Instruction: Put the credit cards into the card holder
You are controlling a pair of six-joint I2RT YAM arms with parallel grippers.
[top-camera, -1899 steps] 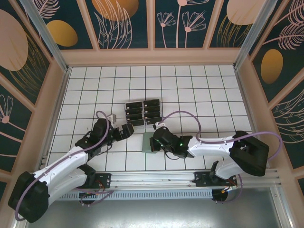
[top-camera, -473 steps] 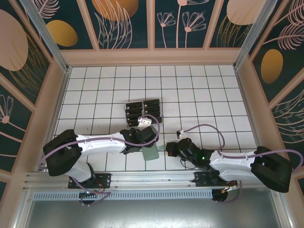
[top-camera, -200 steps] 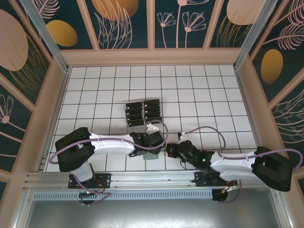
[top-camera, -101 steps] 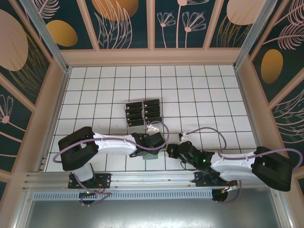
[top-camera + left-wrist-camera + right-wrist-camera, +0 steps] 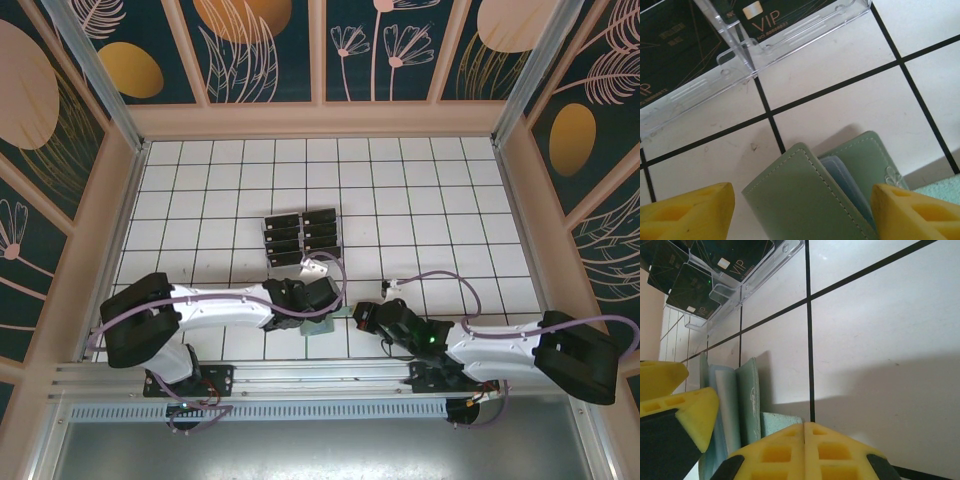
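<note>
We have narrowed our left pincer (image 5: pixel 802 192), still loose, around the card holder (image 5: pixel 785 197); our right pincer (image 5: pixel 805 427) stays clenched, so the credit cards (image 5: pixel 302 236) wait

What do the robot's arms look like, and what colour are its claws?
The left arm and right arm are white tubes with chunky black joints. A purple cable loops along each. The left claw and right claw have bright yellow wedge-shaped fingertips.
</note>
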